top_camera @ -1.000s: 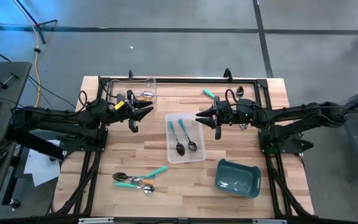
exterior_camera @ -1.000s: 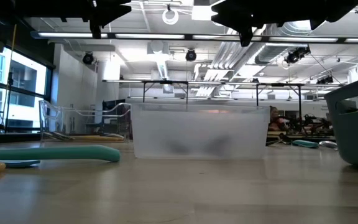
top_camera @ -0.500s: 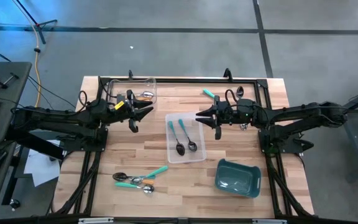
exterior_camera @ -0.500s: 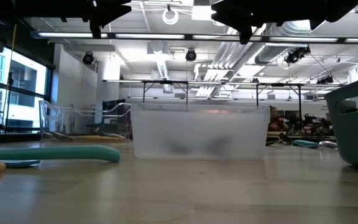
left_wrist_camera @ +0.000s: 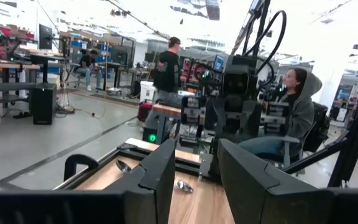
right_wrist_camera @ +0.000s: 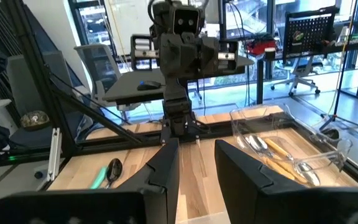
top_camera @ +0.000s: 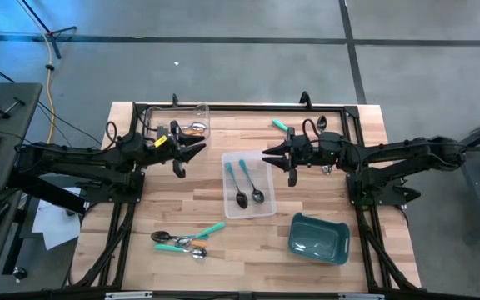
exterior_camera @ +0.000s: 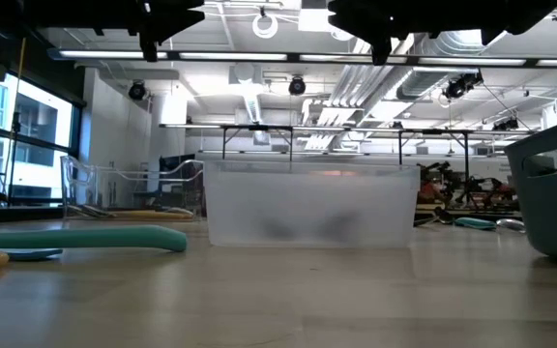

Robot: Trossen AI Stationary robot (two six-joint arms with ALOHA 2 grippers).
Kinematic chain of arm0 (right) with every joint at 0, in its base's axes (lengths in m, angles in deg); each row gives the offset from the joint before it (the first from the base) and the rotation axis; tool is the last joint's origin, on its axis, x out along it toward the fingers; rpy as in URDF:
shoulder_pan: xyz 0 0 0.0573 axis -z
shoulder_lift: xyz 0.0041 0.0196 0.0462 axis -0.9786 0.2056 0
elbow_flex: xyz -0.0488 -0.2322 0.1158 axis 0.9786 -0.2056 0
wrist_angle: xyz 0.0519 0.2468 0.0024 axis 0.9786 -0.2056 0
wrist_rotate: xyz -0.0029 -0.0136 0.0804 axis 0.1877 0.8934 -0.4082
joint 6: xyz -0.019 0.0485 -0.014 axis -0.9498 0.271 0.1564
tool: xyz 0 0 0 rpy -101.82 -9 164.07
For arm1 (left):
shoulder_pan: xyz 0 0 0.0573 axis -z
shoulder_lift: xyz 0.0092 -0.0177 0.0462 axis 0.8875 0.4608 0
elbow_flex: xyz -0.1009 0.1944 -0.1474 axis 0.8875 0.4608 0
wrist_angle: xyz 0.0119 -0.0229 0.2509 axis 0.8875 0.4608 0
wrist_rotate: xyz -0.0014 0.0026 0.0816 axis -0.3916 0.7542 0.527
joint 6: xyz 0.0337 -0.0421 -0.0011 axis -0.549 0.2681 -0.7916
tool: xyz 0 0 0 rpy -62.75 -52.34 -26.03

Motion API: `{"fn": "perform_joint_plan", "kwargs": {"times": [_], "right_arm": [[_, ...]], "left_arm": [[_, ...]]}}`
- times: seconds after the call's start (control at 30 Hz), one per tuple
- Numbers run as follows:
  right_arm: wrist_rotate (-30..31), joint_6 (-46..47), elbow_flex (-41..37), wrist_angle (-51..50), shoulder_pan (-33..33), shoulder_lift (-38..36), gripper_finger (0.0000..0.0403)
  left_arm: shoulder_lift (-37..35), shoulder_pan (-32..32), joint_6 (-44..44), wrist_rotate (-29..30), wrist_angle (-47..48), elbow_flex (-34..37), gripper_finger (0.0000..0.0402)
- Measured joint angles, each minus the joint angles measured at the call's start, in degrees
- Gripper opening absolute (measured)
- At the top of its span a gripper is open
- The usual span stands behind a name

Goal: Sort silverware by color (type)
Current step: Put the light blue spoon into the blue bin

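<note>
Both grippers hover above the table, facing each other, open and with nothing between their fingers: my left gripper point(top_camera: 197, 149) at the left, my right gripper point(top_camera: 267, 156) at the right. Between and below them a clear tray point(top_camera: 267, 208) holds two teal-handled spoons point(top_camera: 247, 183). A second clear tray point(top_camera: 200, 110) at the far left holds orange-handled spoons point(right_wrist_camera: 284, 154). A small pile of spoons point(top_camera: 186, 240) with teal and orange handles lies near the front left. A teal-handled spoon point(top_camera: 282, 126) and another spoon point(top_camera: 321, 123) lie at the far right.
A teal bin point(top_camera: 317, 237) stands at the front right. A black frame point(top_camera: 248, 107) runs along the table's far edge. Bare wood lies around the middle tray. People point(left_wrist_camera: 294, 109) sit and stand in the room beyond the table.
</note>
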Motion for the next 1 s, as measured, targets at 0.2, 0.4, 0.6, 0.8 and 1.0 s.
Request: {"fn": "perform_joint_plan", "kwargs": {"times": [0.2,0.4,0.6,0.8,1.0], "right_arm": [[0.0,0.0,0.0,0.4,0.0,0.0,0.0087],[0.0,0.1,0.0,0.3,0.0,0.0,0.0087],[0.0,-0.6,0.0,0.1,0.0,0.0,0.0087],[0.0,-1.2,0.0,0.1,0.0,0.0,0.0052],[0.0,-0.9,0.0,0.1,0.0,0.0,0.0006]], "left_arm": [[0.0,0.0,0.0,0.0,1.6,0.0,0.0113],[0.0,0.0,0.0,0.0,2.3,0.0,0.0113],[0.0,0.0,0.0,0.0,2.2,0.0,0.0113],[0.0,0.0,-0.9,0.0,2.3,0.0,0.0113],[0.0,0.0,-1.6,0.0,2.3,0.0,0.0113]]}}
